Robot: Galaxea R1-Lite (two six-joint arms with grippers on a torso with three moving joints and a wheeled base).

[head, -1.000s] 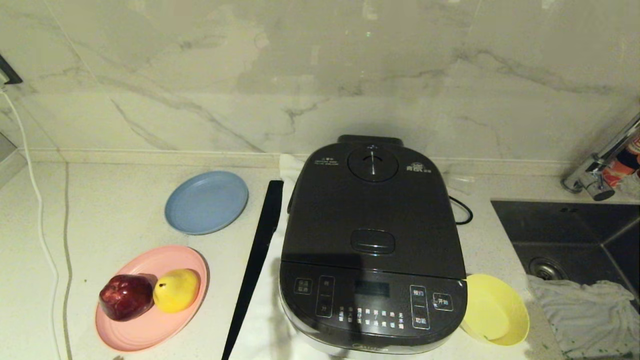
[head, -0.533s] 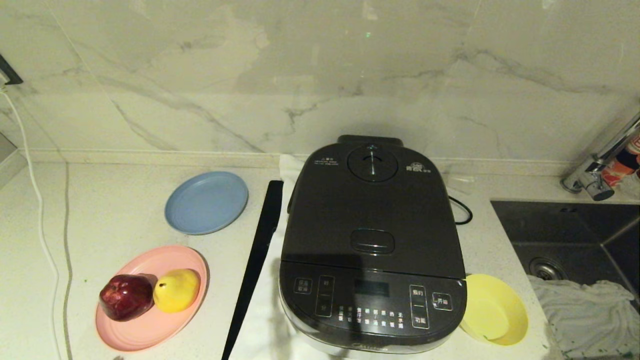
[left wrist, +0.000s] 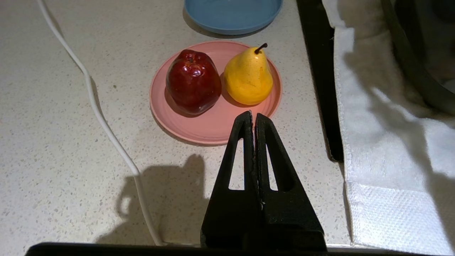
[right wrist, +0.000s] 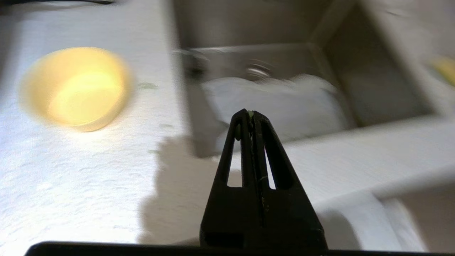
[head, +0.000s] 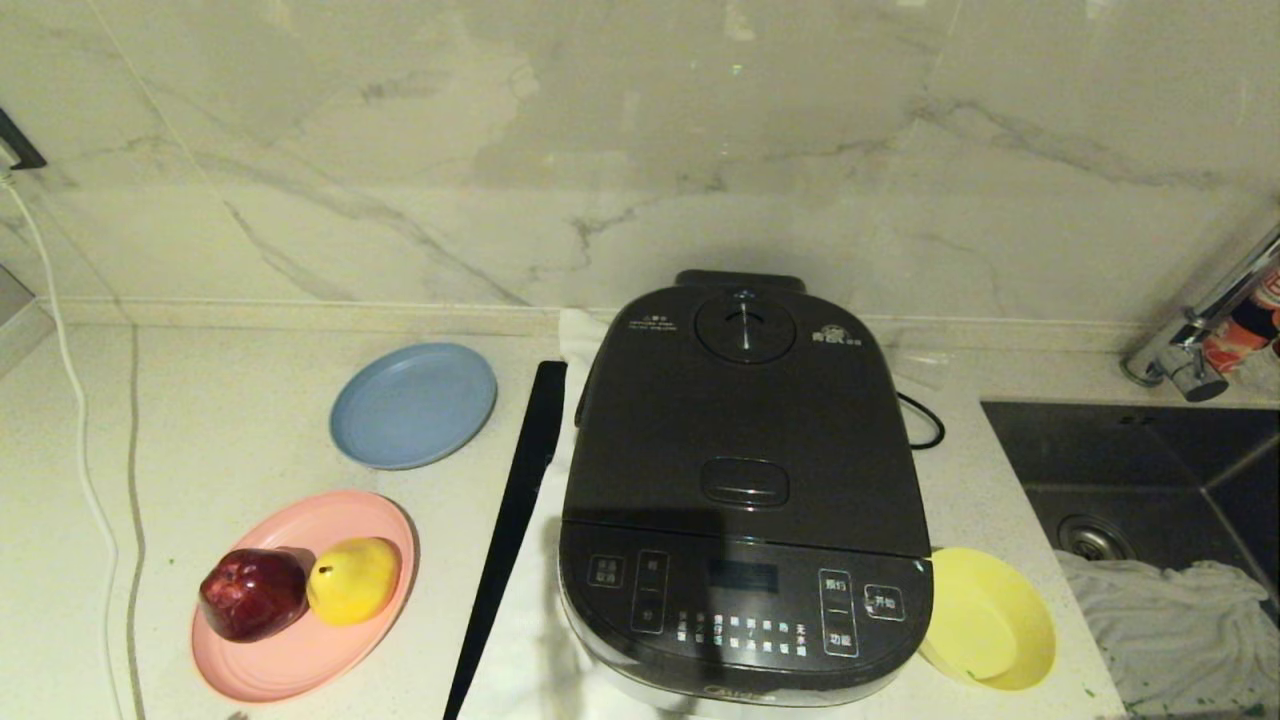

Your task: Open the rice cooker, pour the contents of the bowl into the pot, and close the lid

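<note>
The dark grey rice cooker stands mid-counter with its lid down, so the pot is hidden. The yellow bowl sits against the cooker's right front corner and looks empty. Neither arm shows in the head view. My left gripper is shut and holds nothing, hovering over the counter just short of the pink plate. My right gripper is shut, with a tiny green fleck stuck at its tips, above the counter edge between the bowl and the sink.
A blue plate and the pink plate with an apple and a pear lie left of the cooker. A black strip runs along a white towel. The sink with a cloth is at right. A white cable crosses the left.
The yellow bowl still sits as it was beside the cooker. The cooker and plates have not moved.
</note>
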